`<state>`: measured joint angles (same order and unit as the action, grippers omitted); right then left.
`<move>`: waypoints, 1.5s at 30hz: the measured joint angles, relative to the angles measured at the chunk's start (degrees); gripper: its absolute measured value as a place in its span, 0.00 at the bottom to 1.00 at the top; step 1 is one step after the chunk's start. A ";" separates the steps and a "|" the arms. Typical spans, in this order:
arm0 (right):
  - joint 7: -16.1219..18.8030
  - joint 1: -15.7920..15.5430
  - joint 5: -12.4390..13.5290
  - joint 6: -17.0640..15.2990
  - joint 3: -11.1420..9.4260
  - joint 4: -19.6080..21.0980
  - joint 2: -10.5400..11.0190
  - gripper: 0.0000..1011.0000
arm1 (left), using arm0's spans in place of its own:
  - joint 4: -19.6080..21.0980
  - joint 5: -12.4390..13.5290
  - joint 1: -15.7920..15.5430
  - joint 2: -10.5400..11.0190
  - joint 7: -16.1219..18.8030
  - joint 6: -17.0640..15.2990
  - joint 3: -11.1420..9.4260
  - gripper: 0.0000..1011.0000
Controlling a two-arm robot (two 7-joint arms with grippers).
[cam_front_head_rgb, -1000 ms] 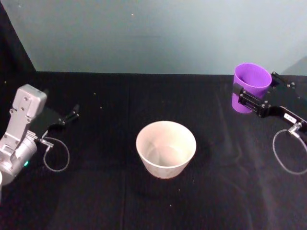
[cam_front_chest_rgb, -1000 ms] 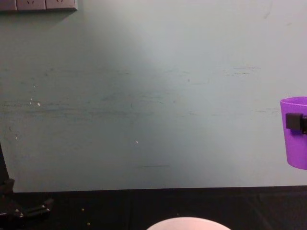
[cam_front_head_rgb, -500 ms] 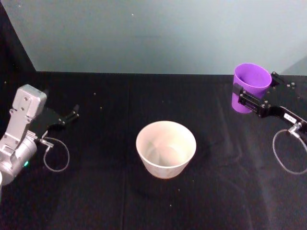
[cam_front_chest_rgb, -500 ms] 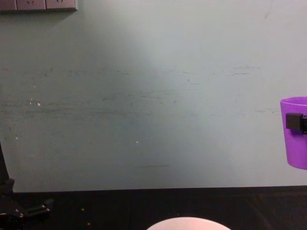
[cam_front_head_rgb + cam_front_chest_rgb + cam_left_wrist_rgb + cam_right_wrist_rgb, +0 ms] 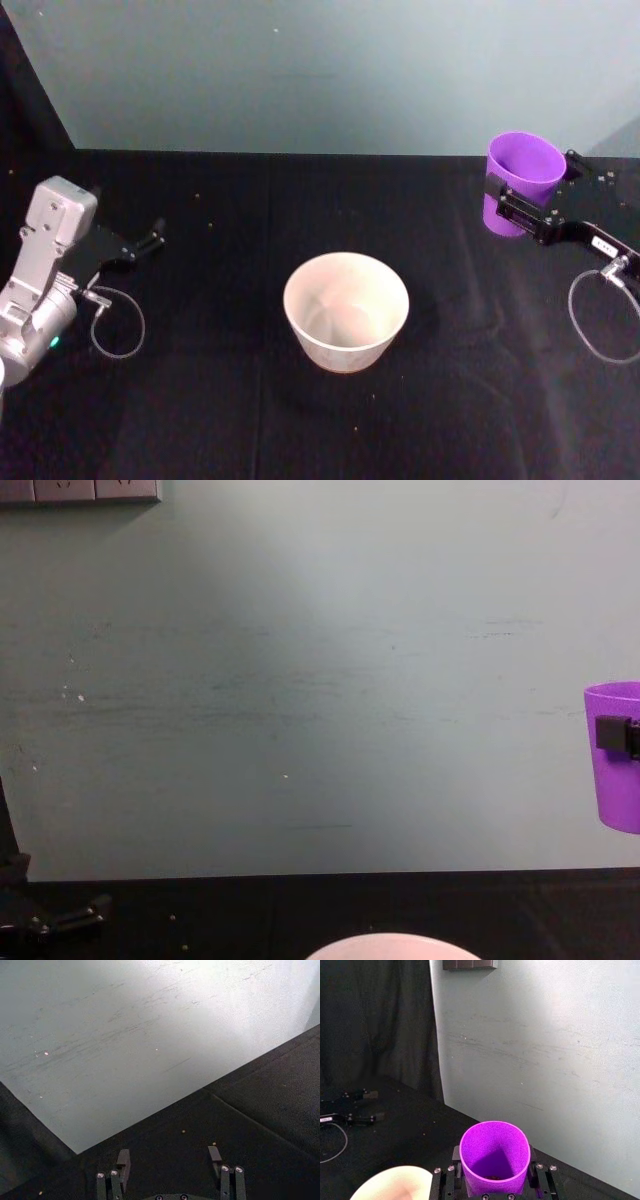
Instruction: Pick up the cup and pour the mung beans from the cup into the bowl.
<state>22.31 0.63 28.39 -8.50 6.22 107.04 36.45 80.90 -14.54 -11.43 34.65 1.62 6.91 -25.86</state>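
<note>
The right claw (image 5: 538, 188) grips the purple cup (image 5: 525, 165) by its sides, upright and clear of the black worktop (image 5: 200, 400) at the far right, well apart from the bowl (image 5: 346, 348) in the middle. The left claw (image 5: 150, 238) lies at the left, fingers spread and empty.

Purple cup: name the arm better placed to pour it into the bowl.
Right. The right gripper clamps the purple cup, upright and lifted, right of the bowl. The left gripper sits open and empty, far left.
</note>
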 joint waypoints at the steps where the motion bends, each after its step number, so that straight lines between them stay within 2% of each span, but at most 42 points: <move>1: 0.00 0.00 0.00 0.00 0.00 0.00 0.00 0.72 | 0.00 0.00 0.00 0.00 0.00 0.00 0.00 1.00; 45: 0.00 -0.01 0.00 0.00 0.00 0.00 0.00 0.72 | 0.00 0.00 0.00 0.00 0.00 0.00 0.00 1.00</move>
<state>22.30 0.62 28.39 -8.50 6.22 107.04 36.45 80.90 -14.55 -11.43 34.65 1.62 6.91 -25.86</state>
